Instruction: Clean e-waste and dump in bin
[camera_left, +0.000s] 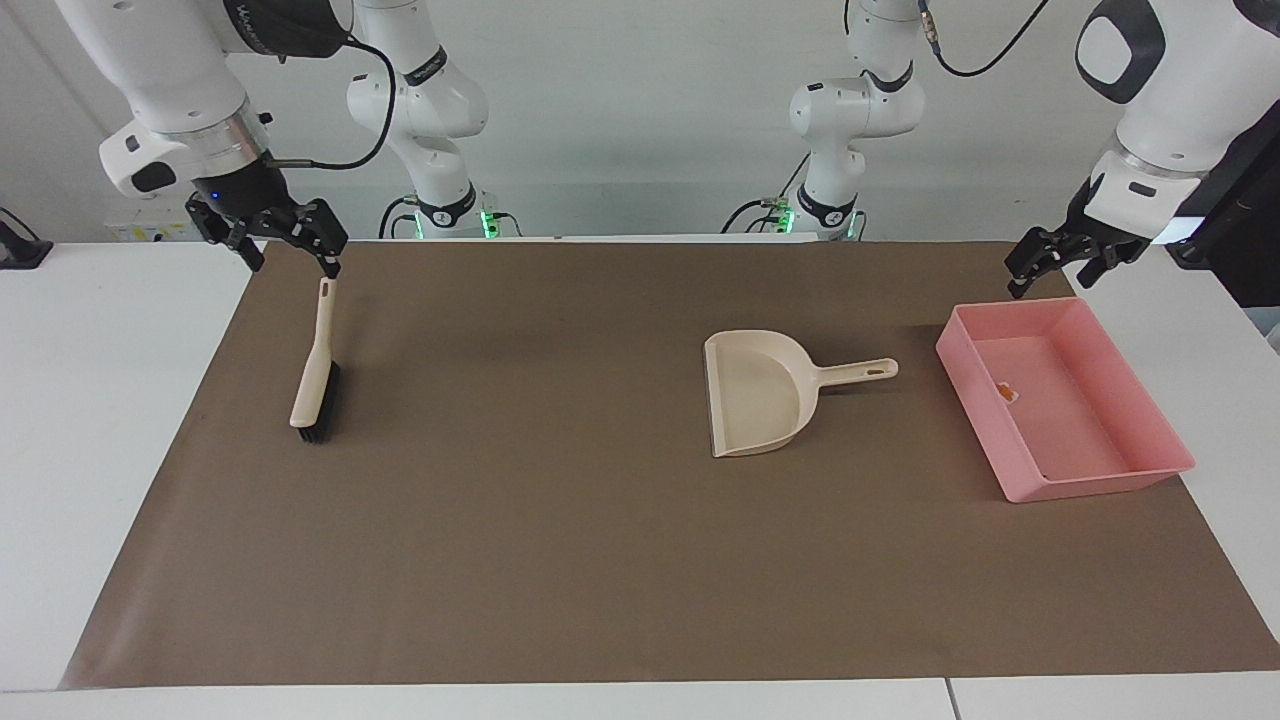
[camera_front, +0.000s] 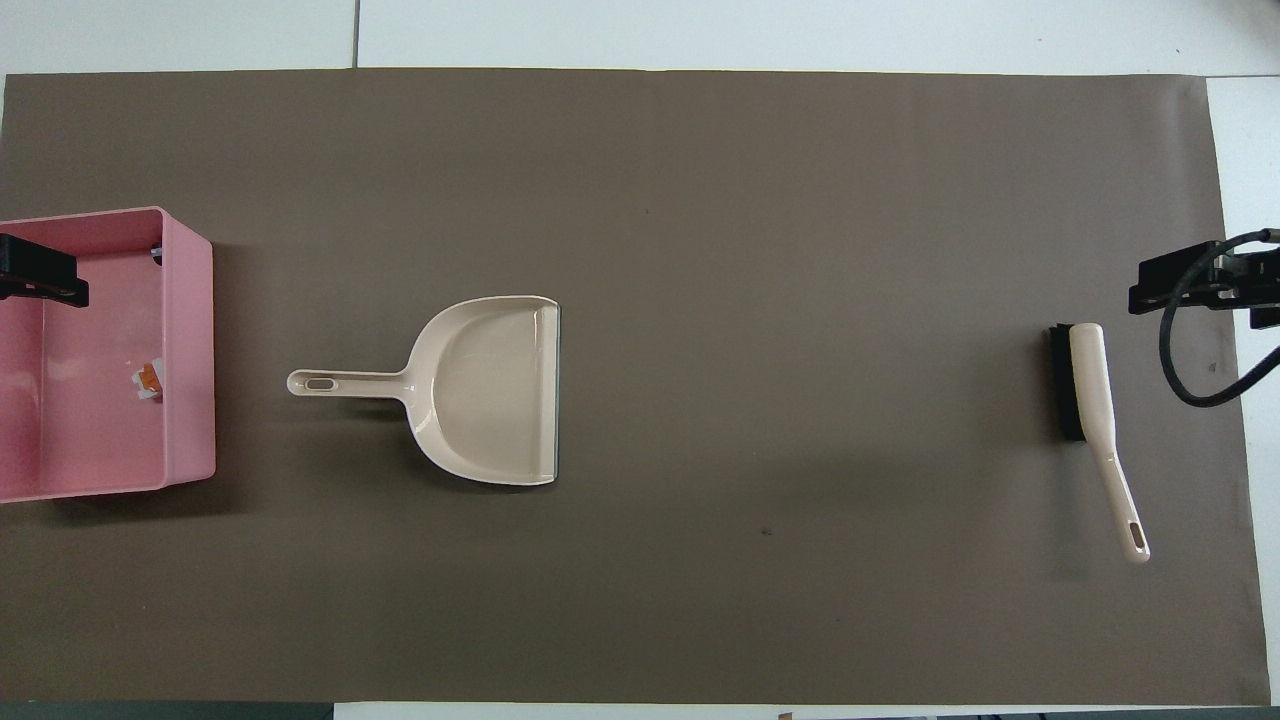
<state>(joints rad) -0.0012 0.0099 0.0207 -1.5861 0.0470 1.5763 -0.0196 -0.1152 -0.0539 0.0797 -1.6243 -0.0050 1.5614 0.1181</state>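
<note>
Pink bin sits at the left arm's end of the bench, on a brown mat. E-waste: white block w/ orange top lies inside the bin on its floor; a small dark bit shows at the bin's inner wall in the overhead view, can't tell what it is. Beige dustpan lies on the mat beside the bin, toward mid-bench, handle pointing at the bin. Brush lies on the mat at the right arm's end, bristles dark, handle end toward the robots.

Left claw hangs in the air over the bin, fingers spread, holding nothing. Right claw hangs high in the air near the brush, fingers spread wide, not gripping.
</note>
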